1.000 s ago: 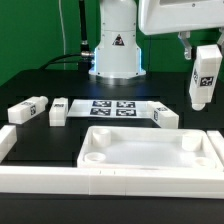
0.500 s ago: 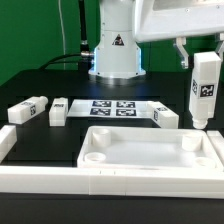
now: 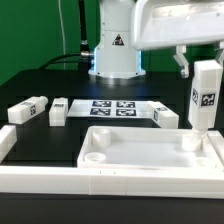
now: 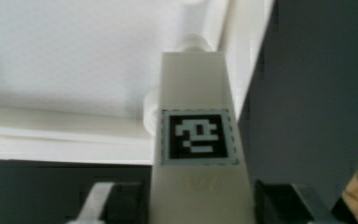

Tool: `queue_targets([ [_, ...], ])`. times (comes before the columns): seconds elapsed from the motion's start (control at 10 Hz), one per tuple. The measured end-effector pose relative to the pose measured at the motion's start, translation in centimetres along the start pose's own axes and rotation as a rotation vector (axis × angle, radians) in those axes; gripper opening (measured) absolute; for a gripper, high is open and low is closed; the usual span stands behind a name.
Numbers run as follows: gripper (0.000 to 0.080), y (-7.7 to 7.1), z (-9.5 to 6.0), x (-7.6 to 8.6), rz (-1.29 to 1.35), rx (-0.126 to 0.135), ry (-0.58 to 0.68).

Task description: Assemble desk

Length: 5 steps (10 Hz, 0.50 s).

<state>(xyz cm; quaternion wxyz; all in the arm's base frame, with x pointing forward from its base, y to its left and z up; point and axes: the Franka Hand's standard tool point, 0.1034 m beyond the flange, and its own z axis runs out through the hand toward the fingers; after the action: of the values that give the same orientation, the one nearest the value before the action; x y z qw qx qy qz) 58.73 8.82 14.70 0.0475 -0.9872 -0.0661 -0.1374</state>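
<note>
The desk's white tray-like tabletop (image 3: 140,152) lies on the black table in the exterior view, with round sockets in its corners. My gripper (image 3: 200,62) is shut on a white square leg (image 3: 205,97) with a black-and-white tag. It holds the leg upright, lower end just above the far socket (image 3: 190,142) at the exterior view's right. In the wrist view the leg (image 4: 197,130) runs away from my gripper (image 4: 194,208) down to the tabletop (image 4: 87,60), a dark finger (image 4: 282,205) on each side. Three more legs (image 3: 28,109) (image 3: 59,110) (image 3: 166,115) lie behind the tabletop.
The marker board (image 3: 113,108) lies flat between the loose legs, in front of the robot's base (image 3: 115,55). A long white rail (image 3: 100,182) runs along the front of the table. Another rail (image 3: 6,140) stands at the exterior view's left.
My gripper has come down with the leg, whose lower end has dropped from well above the table to just over the tabletop's corner socket. The loose parts have not moved.
</note>
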Motion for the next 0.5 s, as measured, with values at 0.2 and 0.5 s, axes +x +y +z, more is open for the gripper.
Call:
queue_targets([
  [0.2,0.0288,1.7,0.3,4.6,-0.042,-0.005,0.064],
  [0.5,0.0288,1.4,0.8,4.3,-0.044,-0.001,0.051],
])
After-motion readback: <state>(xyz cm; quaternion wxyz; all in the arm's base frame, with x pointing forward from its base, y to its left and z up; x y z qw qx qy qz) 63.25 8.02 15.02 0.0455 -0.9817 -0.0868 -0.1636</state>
